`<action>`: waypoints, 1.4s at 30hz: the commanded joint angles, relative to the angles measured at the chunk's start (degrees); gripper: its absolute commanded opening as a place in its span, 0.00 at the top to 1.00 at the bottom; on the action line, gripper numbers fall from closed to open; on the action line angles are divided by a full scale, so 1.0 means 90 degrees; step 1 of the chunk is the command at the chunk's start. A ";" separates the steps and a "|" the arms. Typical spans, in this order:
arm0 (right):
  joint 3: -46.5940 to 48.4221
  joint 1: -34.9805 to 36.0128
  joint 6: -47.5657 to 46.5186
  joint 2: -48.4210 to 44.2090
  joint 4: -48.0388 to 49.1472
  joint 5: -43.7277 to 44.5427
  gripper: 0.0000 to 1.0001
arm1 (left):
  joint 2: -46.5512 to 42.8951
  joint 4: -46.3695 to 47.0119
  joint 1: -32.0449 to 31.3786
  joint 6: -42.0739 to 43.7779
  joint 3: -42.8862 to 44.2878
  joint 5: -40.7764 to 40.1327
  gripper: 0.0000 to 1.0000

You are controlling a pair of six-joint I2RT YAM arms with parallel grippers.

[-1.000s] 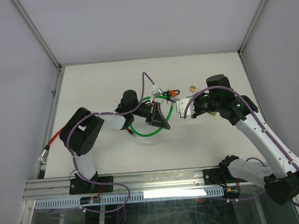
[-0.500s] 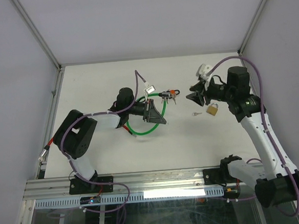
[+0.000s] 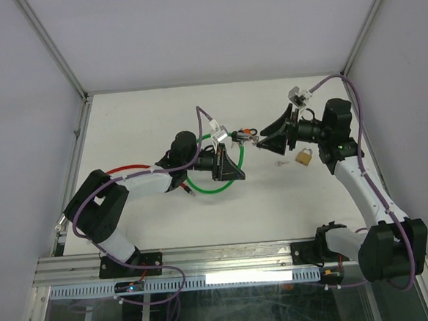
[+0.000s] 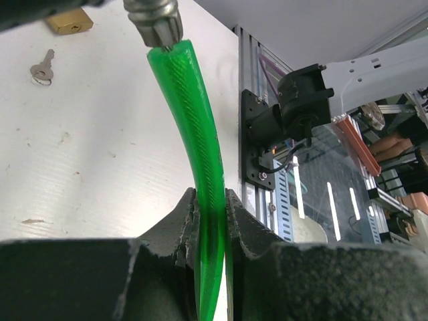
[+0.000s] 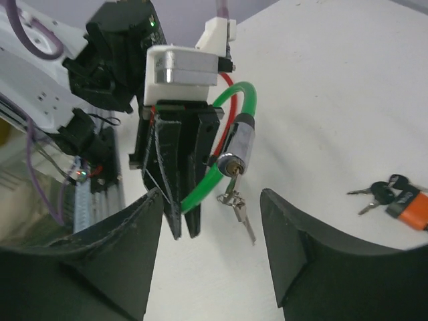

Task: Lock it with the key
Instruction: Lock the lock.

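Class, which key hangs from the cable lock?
The silver key dangling below the cylinder of the green cable lock; the orange-tagged bunch and the lone key beside the brass padlock lie on the table.

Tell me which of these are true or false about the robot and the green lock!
1. The left gripper is pinching the green cable. True.
2. The right gripper is shut on a key. False: its jaws stand wide open and hold nothing.
3. The brass padlock lies on the table. True.
4. The orange-tagged keys hang from the padlock. False: they lie on the table by themselves, apart from it.
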 commanded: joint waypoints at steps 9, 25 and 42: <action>0.0252 0.0088 0.2190 0.0378 0.0695 -0.0218 0.64 | -0.0306 0.0270 -0.0105 0.0390 0.0059 -0.0261 1.00; 0.0465 0.0166 0.2070 0.0630 0.0556 0.0118 0.67 | -0.0305 0.0198 -0.0152 0.0444 0.0095 -0.0157 1.00; 0.0786 0.0420 0.0992 0.0733 -0.0420 0.0659 0.94 | -0.0373 0.0099 -0.0170 0.0511 0.0051 -0.0195 1.00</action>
